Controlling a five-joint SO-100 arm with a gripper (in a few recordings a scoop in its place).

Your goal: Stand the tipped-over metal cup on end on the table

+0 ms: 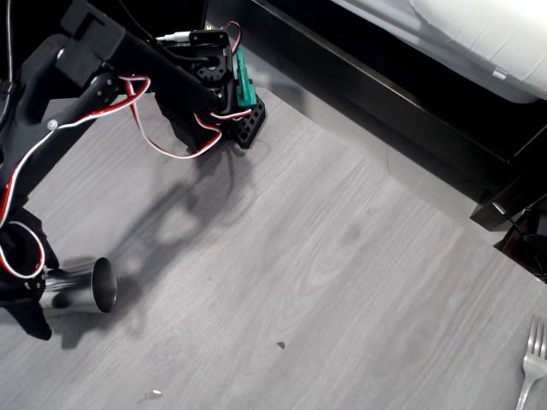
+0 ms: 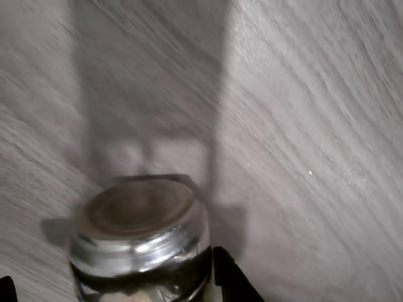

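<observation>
Grey table, cup on its side at the left edge of the overhead view.
Gripper is part open around the cup's base end, mouth facing right; in the wrist view a black finger flanks the cup. Fork lies well apart, lower right.

The black arm reaches low to the overhead view's left, its tool part open.

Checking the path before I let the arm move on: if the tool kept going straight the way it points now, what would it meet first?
The metal cup already sits between the tool's fingers, closed base leading. Beyond it the wrist view shows bare table, so the table probably comes first, though depth is unclear.
</observation>
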